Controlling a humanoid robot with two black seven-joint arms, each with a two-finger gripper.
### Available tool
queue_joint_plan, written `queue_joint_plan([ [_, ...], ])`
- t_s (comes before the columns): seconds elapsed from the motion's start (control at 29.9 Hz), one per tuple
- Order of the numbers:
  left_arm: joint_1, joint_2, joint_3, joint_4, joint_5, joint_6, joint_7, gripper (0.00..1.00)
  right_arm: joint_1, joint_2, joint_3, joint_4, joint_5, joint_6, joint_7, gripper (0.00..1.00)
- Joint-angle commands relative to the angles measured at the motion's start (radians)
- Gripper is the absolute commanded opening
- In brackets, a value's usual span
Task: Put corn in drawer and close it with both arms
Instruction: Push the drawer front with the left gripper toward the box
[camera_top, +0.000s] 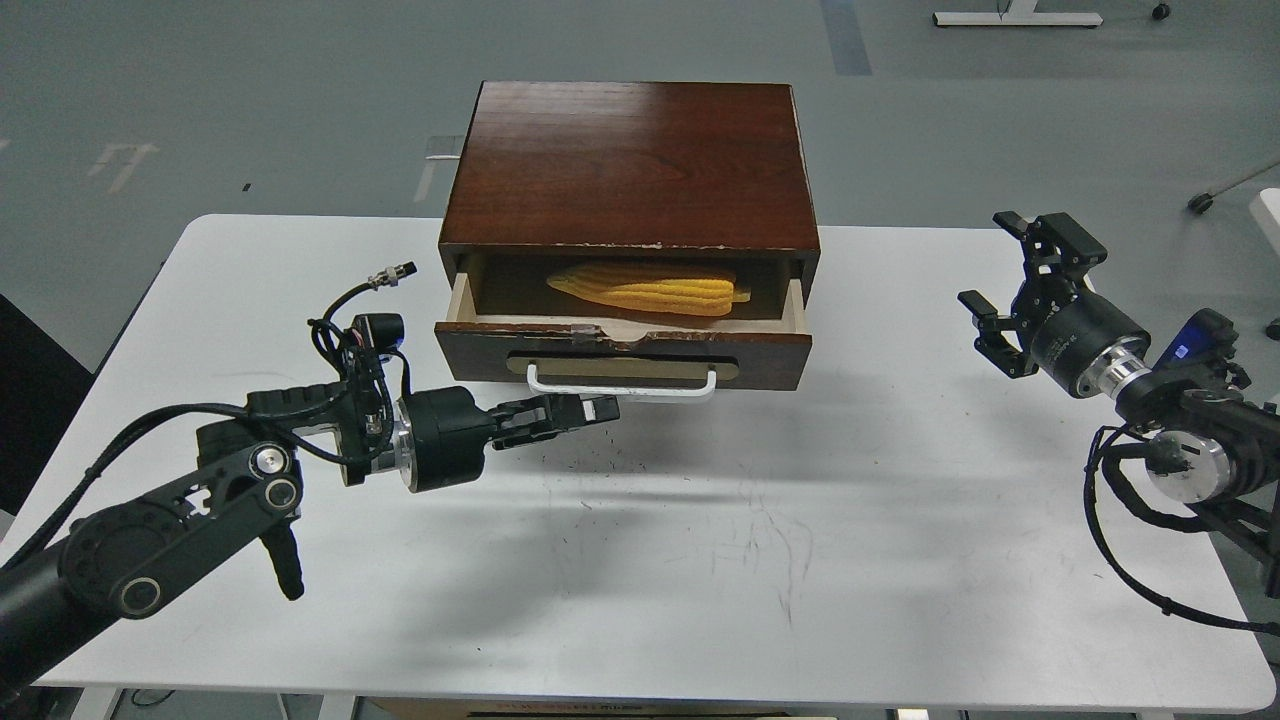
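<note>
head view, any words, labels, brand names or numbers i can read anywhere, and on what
No text can be read in this view.
Right gripper: pale marking on the black wrist body behind it, too small and blurred to read.
Cabinet, drawer, corn and table: no print; the table shows only scuff marks.
Left gripper: no label visible.

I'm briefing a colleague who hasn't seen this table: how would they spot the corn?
Find the dark wooden cabinet on the white table. Its drawer is partly open, and the corn lies inside: the only bright yellow thing there.
</note>
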Motion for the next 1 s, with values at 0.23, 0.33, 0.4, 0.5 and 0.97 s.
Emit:
queue_joint_plan([
  [0.23,-0.043,-0.038,0.001,0.069,-0.041,0.000,0.013,0.00,-0.006,0.001,0.000,0.000,0.000,0.000,0.000,0.98],
  [0.33,-0.054,-0.046,0.001,0.095,-0.043,0.000,0.013,0.00,-0.006,-0.001,0.000,0.000,0.000,0.000,0.000,0.98],
  [0.4,-0.065,-0.047,0.001,0.107,-0.048,0.000,0.013,0.00,-0.006,-0.001,0.000,0.000,0.000,0.000,0.000,0.98],
  [0.5,-0.069,-0.047,0.001,0.129,-0.080,0.000,0.016,0.00,-0.006,-0.001,0.000,0.000,0.000,0.000,0.000,0.97],
  [0.97,-0.100,-0.075,0.002,0.210,-0.129,0.000,0.040,0.00,-0.020,-0.001,0.000,0.001,0.000,-0.002,0.000,0.98],
])
